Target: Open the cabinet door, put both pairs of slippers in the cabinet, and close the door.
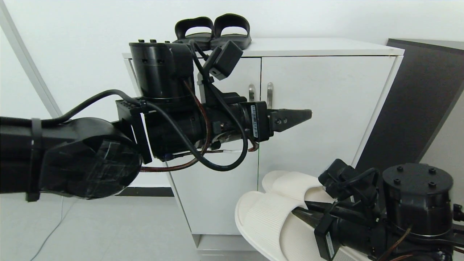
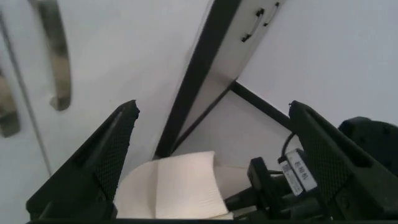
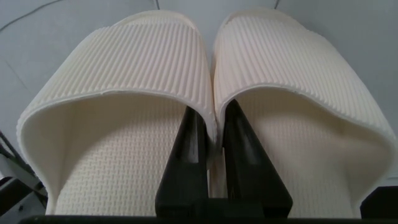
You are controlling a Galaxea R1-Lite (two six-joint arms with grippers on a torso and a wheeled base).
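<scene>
Clamping the white slippers [image 3: 124,93] in my right gripper [image 3: 212,115], I have one finger inside each shoe. The two fingers are pressed close together and pinch the shoes' touching inner walls between them. The pair sits side by side, toes pointing away from my wrist. It hangs low on the near right, in front of the bottom of the cabinet [image 1: 326,47], with the floor [image 1: 108,224] under it.

My left gripper [image 1: 306,115] is higher up and held level before the cabinet's front. Its jaws are spread wide and nothing is between them. It lies just below and to the right of the two handles [image 1: 269,95], and I touch neither of them.

Both doors [image 1: 326,145] are shut, and they meet at a thin seam between the handles.

The black slippers [image 1: 213,30] lie side by side on the cabinet top, towards its left end and close to the far wall [image 1: 72,36].

A dark panel [image 1: 417,101] stands just right of the cabinet.
</scene>
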